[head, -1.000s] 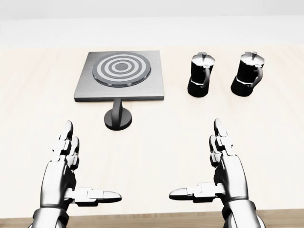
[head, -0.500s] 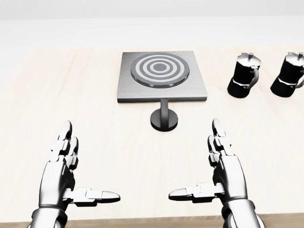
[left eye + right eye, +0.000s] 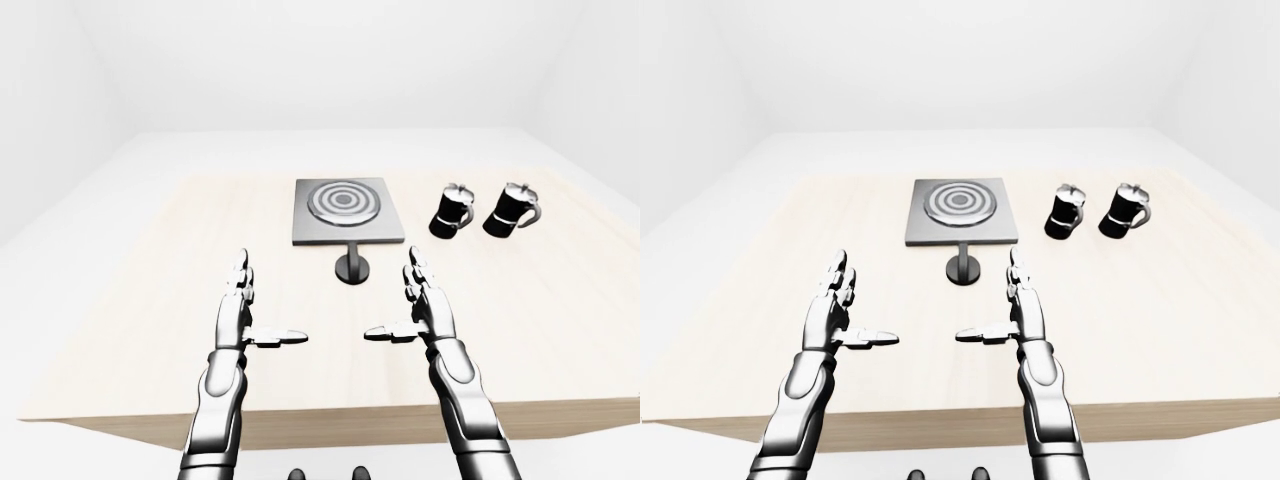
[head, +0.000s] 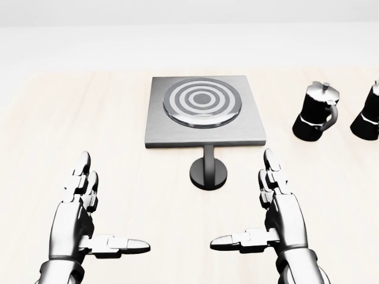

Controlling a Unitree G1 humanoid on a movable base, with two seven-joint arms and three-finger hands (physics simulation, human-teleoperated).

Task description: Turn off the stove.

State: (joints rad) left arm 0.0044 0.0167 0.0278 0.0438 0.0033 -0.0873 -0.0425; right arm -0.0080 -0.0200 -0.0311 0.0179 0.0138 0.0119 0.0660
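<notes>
We hold our left hand point(image 4: 80, 222) and right hand point(image 4: 278, 219) spread wide, empty, low in the head view, below the stove point(image 4: 204, 110) and its black knob point(image 4: 208, 171).

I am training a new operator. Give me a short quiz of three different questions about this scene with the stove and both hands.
1. True or false: the left hand is closed around the round black stove knob.
2. How many black moka pots with silver lids stand on the pale wooden table?
3. Multiple choice: in the head view, the knob lies (A) above the square grey stove plate with concentric rings, (B) below it, (C) left of it.

Key:
1. False. Both the left hand and the right hand hover open, apart from the knob.
2. Two, right of the stove.
3. B.
</notes>
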